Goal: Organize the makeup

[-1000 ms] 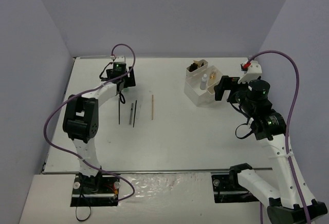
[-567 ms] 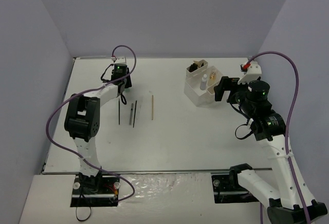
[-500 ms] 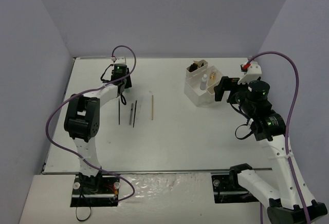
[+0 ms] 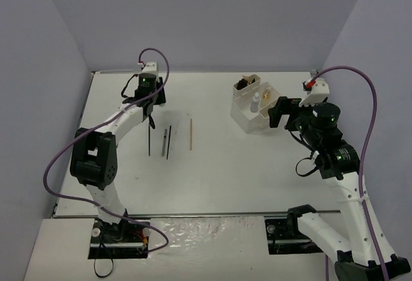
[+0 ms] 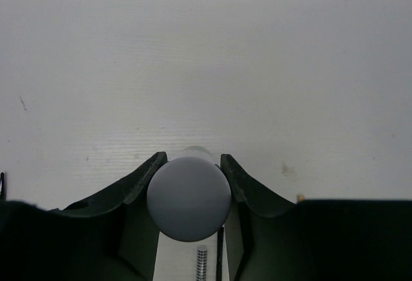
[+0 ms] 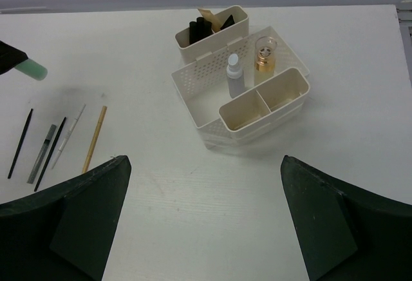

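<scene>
The left pincer (image 5: 191,162), jaws partly closed, is clamped on a small round bottle (image 5: 188,197) toward the worktop's (image 4: 219,165) far left corner. The right pincer (image 6: 205,160) stands fully apart and empty, by the white compartment box (image 6: 199,75) near the far right corner. The left wrist camera shows only the bottle's grey round end; the right wrist camera shows its pale green tip. That view also takes in five thin pencils (image 6: 94,139) lying side by side left of centre, and a white-capped bottle (image 6: 235,78) and an amber bottle (image 6: 265,55) inside the box.
</scene>
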Motion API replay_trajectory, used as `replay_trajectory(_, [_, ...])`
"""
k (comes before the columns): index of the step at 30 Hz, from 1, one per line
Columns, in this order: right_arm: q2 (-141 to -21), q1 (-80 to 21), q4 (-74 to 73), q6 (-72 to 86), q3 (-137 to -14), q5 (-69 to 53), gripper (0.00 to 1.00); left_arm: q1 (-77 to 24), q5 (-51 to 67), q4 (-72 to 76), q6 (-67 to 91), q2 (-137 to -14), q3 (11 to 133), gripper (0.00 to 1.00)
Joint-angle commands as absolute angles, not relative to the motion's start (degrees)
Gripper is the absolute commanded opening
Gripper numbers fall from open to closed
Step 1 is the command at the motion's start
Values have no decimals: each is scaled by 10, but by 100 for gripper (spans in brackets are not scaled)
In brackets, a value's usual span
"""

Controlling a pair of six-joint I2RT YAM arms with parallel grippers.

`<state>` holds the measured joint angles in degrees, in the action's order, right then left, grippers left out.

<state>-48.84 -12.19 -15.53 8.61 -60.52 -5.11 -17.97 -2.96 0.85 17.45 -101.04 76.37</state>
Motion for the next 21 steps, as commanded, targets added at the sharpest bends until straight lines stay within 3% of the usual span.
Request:
replay_trajectory(1, [-484, -123, -114, 88, -599, -81, 100, -287, -21, -14, 145, -956, 802, 0])
replay_trajectory(13, [-486, -124, -119, 91, -573, -102, 100, -478, -74, 22, 145, -992, 765, 0])
replay_trajectory(21, [-481, -124, -121, 90, -559, -96, 100, -513, -93, 78, 152, -1042, 735, 0])
